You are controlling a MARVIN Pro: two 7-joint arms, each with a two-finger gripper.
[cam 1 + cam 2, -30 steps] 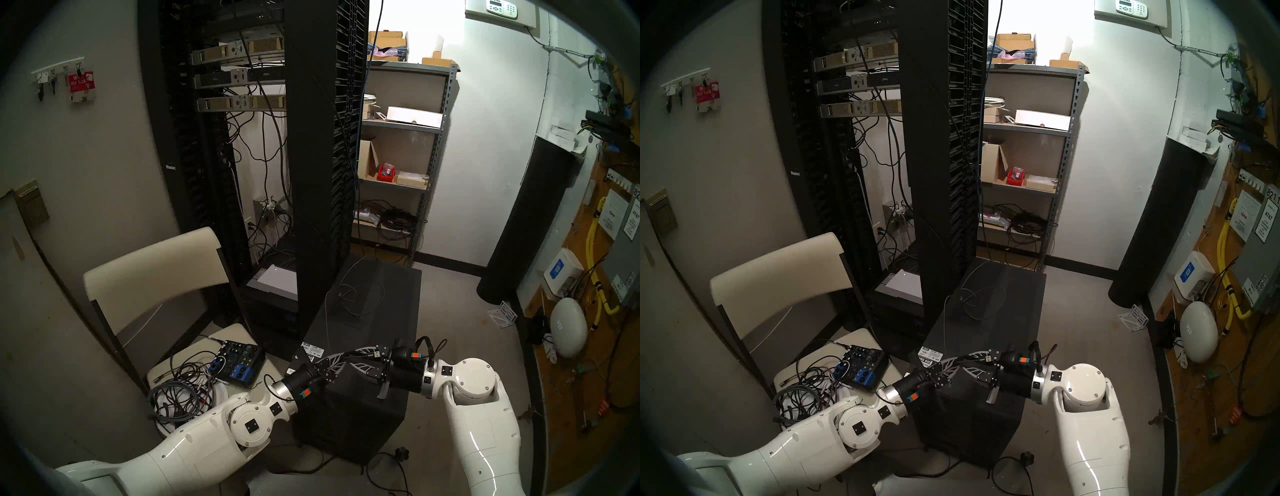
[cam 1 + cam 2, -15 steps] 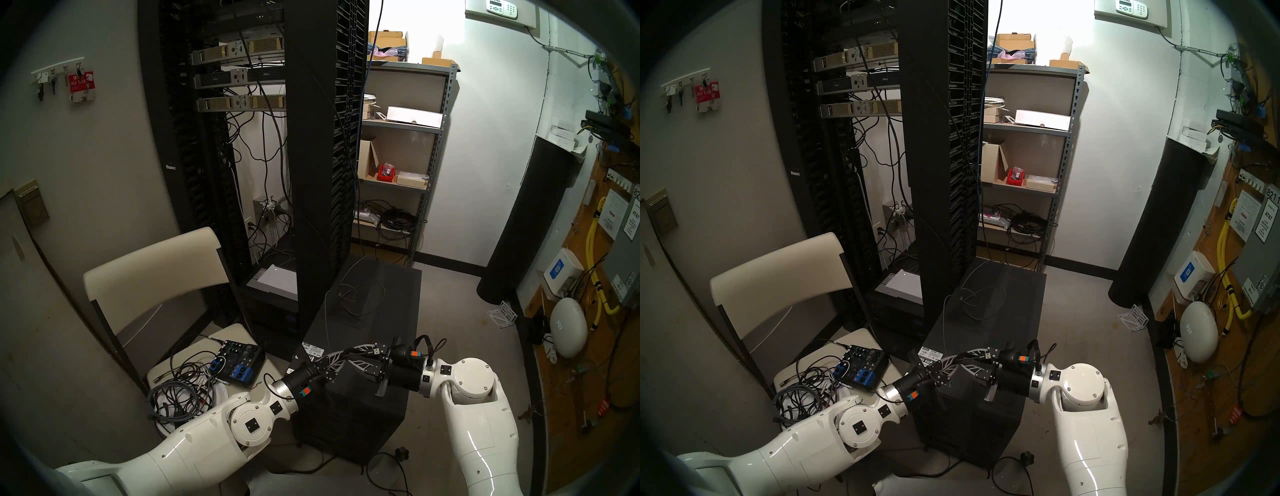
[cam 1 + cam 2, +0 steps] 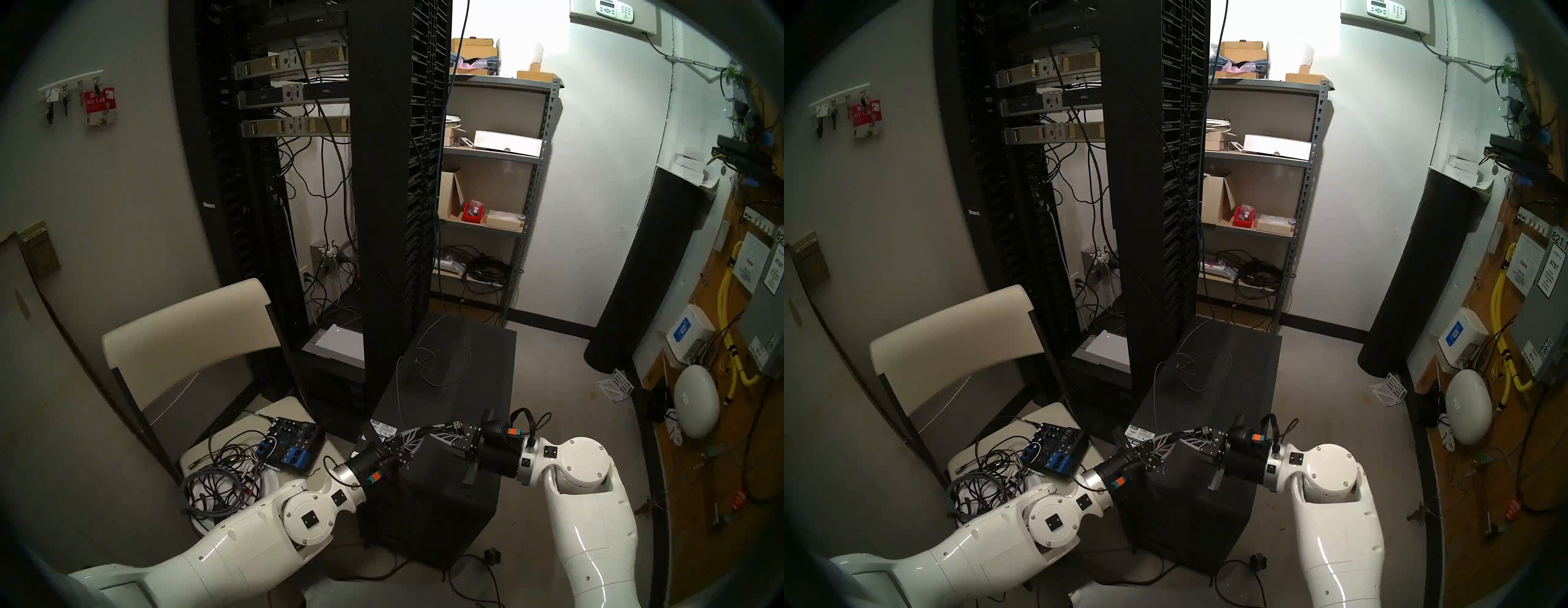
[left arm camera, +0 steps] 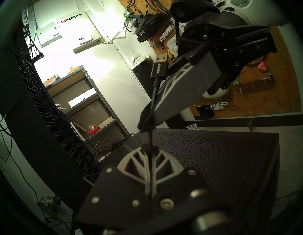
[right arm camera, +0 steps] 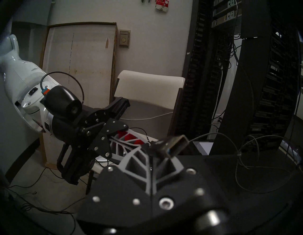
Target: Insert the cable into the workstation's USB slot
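Observation:
The workstation [image 3: 462,382] is a matte black tower on the floor with a white sticker [image 3: 382,426] at its near left corner. The thin grey cable [image 3: 443,365] lies looped on its top and runs forward to the grippers, which meet tip to tip above the near end. My left gripper [image 3: 418,435] is shut on the cord [image 4: 148,147]. My right gripper [image 3: 428,437] is shut and seems to pinch the cord at its tips [image 4: 146,123]. The black USB plug [image 3: 456,424] lies back along the right fingers [image 4: 159,67], metal end free [image 5: 172,144].
The tall black server rack [image 3: 390,212] stands right behind the tower's left side. A white chair [image 3: 186,331] on the left holds a mixer [image 3: 292,443] and a heap of cords [image 3: 220,479]. A metal shelf [image 3: 488,191] and a black cylinder [image 3: 636,276] stand further back.
My right gripper has risen slightly, and my right wrist has rolled a little. The plug has lifted and shifted slightly left with it. The loop on the tower has barely moved.

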